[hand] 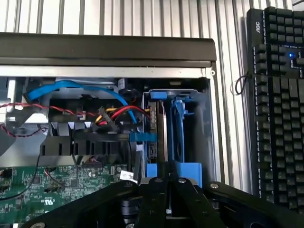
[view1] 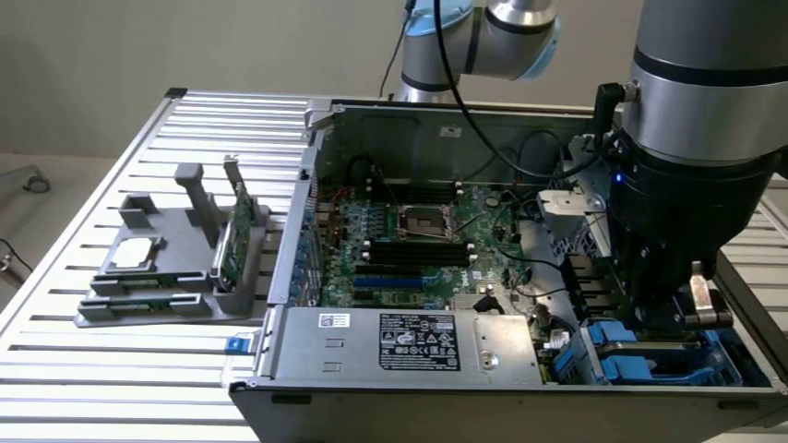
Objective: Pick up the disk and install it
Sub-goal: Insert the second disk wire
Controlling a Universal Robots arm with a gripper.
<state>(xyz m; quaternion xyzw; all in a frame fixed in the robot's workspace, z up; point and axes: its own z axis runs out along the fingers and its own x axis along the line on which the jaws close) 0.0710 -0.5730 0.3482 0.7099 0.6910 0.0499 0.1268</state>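
The disk (hand: 160,130) stands on edge in the drive bay of the open computer case (hand: 109,50). Its dark edge is framed by the bright blue carrier (hand: 178,123). My gripper (hand: 167,183) reaches down onto the near end of the carrier. The black fingers (hand: 153,190) are drawn together, with nothing between their tips. In the exterior view my gripper (view1: 674,314) hangs low over the blue carrier (view1: 630,358) in the case's front corner, at the exterior view's right.
Red, yellow and blue cables (hand: 111,114) run beside the bay. The motherboard (view1: 412,245) and the power supply (view1: 400,341) fill the rest of the case. A black keyboard (hand: 280,104) lies outside it. A grey fixture (view1: 173,268) holds a chip and a green card.
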